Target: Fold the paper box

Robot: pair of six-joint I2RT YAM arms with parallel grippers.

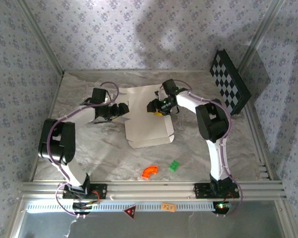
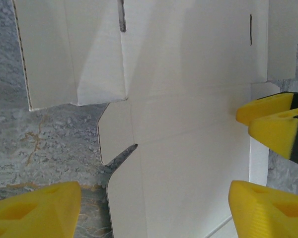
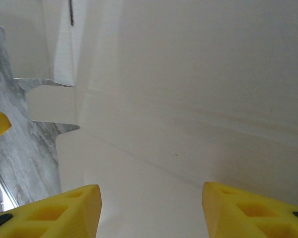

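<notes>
Lying opened out in the middle of the marbled tabletop [image 1: 102,153], the box [image 1: 148,124] is a pale, notched sheet with flaps and tabs around its edges, its long side running from 12 to 6 o'clock. Most of it sits flat. From the left wrist view, the flap at its 10 o'clock corner has a crease down it and looks slightly lifted, though I can't say how far.

At the sheet's 9 o'clock edge is the left claw [image 1: 121,110], pointing in over the paper. It is released: its yellow fingers [image 2: 35,210] stand wide apart, one over bare marble just off the edge, the other over the sheet, with a notch between two tabs lying between them.

At roughly 1 o'clock on the sheet is the right claw [image 1: 155,106], facing the left one across the paper. It is released too, its fingers [image 3: 248,210] partly open above plain cardboard. Whether either claw touches the sheet I cannot tell.

A black-and-white checkered board [image 1: 230,81] leans at the tabletop's 2 o'clock corner, well apart from the box. Near the front edge, at 6 o'clock from the sheet, lie a small orange piece [image 1: 149,171] and, just beside it, a green piece [image 1: 174,166].
</notes>
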